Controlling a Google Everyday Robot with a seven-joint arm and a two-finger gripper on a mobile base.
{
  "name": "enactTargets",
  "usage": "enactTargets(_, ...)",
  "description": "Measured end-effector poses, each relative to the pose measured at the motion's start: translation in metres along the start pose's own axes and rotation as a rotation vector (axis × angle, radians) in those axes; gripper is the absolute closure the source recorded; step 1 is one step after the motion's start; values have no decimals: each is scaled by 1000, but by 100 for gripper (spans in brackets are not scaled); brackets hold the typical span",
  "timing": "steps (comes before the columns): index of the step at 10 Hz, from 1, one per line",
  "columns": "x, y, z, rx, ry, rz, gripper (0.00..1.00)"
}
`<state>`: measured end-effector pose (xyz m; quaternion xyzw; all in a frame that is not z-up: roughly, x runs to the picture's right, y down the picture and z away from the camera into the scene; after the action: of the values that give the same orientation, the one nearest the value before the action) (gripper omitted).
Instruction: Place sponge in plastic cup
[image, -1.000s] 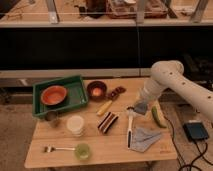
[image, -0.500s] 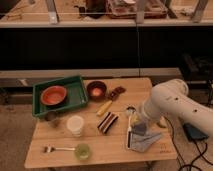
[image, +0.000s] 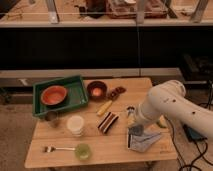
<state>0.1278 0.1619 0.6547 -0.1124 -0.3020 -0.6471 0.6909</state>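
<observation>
The sponge (image: 107, 121), a dark block with pale stripes, lies in the middle of the wooden table (image: 110, 150). A white plastic cup (image: 76, 125) stands upright to its left, and a small green cup (image: 83, 151) stands near the front edge. My gripper (image: 132, 116) hangs over the table just right of the sponge, at the end of the white arm (image: 170, 105) that reaches in from the right. It holds nothing that I can see.
A green tray (image: 75, 82) with an orange bowl (image: 53, 95) sits at the back left. A brown bowl (image: 97, 90), a yellow-handled tool (image: 105, 107), a fork (image: 55, 148), a small glass (image: 51, 118) and a grey folded cloth (image: 144, 140) lie around.
The arm has swung to the left over the table, bringing the gripper close to the sponge's right side. The objects on the table have not moved.
</observation>
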Motion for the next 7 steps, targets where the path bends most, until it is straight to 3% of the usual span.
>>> enactTargets(3, -36, -71, -7, 68, 18, -252, 100)
enactTargets(4, -63, -103, -8, 87, 22, -354, 100)
enactTargets(6, -105, -149, -4, 98, 21, -513, 100)
enactTargets(7, -123, -172, 2, 86, 16, -601, 100)
